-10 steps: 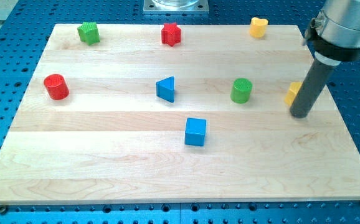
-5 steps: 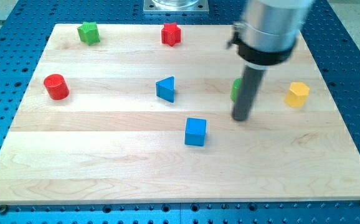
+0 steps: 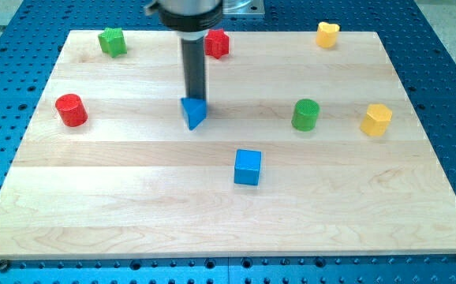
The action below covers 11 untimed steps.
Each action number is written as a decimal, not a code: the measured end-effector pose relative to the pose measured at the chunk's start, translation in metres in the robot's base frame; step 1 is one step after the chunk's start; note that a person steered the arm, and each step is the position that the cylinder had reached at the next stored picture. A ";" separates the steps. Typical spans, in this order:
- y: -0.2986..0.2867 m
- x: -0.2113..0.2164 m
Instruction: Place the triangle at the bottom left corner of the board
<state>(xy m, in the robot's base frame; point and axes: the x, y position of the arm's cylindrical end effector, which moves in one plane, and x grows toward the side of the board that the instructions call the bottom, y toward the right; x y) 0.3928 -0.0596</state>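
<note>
The blue triangle (image 3: pixel 194 113) lies on the wooden board (image 3: pixel 133 197), a little left of the middle. My tip (image 3: pixel 194 99) stands at the triangle's top edge and touches it. The dark rod rises from there toward the view's top. The board's bottom left corner (image 3: pixel 7 244) lies far from the triangle, down and to the left.
A blue cube (image 3: pixel 248 167) sits below and right of the triangle. A red cylinder (image 3: pixel 71 110) is at the left, a green cylinder (image 3: pixel 306 115) and a yellow block (image 3: pixel 376 120) at the right. A green block (image 3: pixel 112 41), red block (image 3: pixel 218 43) and yellow block (image 3: pixel 327 34) line the top.
My tip has swept from the board's right side leftward to the triangle's top edge. The triangle has shifted a little left and turned.
</note>
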 end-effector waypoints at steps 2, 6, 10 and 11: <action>-0.038 0.085; -0.021 0.099; 0.014 0.113; -0.055 0.134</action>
<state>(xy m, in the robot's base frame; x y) 0.5269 -0.1148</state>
